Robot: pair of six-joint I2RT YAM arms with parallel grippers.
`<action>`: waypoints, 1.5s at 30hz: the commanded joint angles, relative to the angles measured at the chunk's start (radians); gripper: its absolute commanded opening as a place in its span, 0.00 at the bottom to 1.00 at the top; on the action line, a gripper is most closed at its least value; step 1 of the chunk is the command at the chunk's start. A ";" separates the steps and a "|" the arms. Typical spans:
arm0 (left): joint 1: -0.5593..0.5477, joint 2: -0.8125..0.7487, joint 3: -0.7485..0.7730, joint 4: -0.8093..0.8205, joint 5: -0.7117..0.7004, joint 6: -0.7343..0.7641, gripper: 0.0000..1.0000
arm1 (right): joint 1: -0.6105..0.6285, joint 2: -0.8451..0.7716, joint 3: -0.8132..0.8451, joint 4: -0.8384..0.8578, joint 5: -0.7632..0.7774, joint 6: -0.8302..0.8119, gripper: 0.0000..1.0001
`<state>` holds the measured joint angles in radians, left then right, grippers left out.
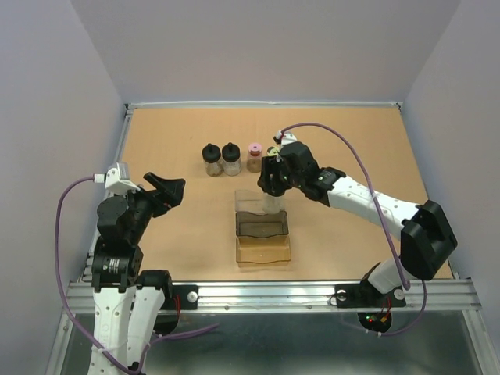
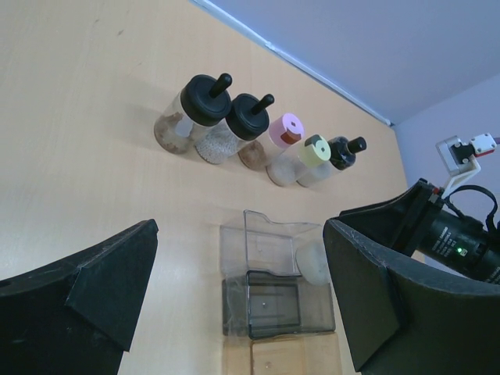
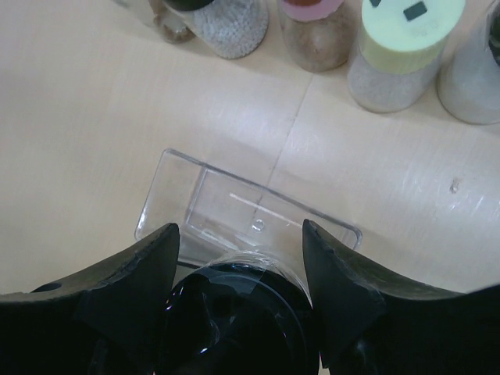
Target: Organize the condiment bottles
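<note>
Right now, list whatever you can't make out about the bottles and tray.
1. Top view: the right hand covers most of the yellow-green-capped bottle.
2. Right wrist view: the held black-capped bottle hides its base, so contact with the tray is unclear.
3. Left wrist view: a finger of the left hand hides part of that bottle.

**Even, diffuse light in all three views**

Illumination is bright and soft, falling from above; objects around the tray cast only faint, short shadows on the table. In the left wrist view the row of bottles behind the tray is sharp, while the dark fingers of the left gripper flanking it look slightly soft. In the right wrist view a pale sheen lies on the table beyond the tray. Nearer than the tray, the black-capped bottle held in the right gripper is out of focus.
</note>
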<state>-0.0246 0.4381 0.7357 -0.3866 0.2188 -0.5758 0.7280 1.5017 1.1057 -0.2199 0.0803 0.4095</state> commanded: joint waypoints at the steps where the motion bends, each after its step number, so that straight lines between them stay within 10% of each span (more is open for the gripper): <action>1: 0.000 -0.016 0.024 0.020 -0.018 0.019 0.98 | 0.007 0.022 0.091 0.119 0.076 0.008 0.00; 21: 0.000 -0.029 -0.012 0.034 -0.029 0.002 0.98 | 0.021 0.144 -0.007 0.200 0.165 -0.014 0.02; 25: 0.000 -0.029 -0.013 0.032 -0.033 0.002 0.98 | 0.027 0.155 -0.033 0.212 0.174 -0.009 0.18; 28: 0.000 -0.030 -0.016 0.034 -0.035 -0.001 0.98 | 0.028 0.164 -0.037 0.212 0.184 -0.014 0.54; 35: 0.000 -0.035 -0.024 0.040 -0.036 -0.006 0.98 | 0.030 0.111 -0.061 0.212 0.194 -0.008 0.98; 45: 0.000 -0.033 -0.021 0.035 -0.029 -0.001 0.98 | 0.030 -0.102 -0.038 0.087 0.330 -0.009 1.00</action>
<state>-0.0246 0.4126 0.7128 -0.3916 0.1871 -0.5838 0.7486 1.5230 1.0431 -0.1028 0.2886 0.3985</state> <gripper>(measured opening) 0.982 0.996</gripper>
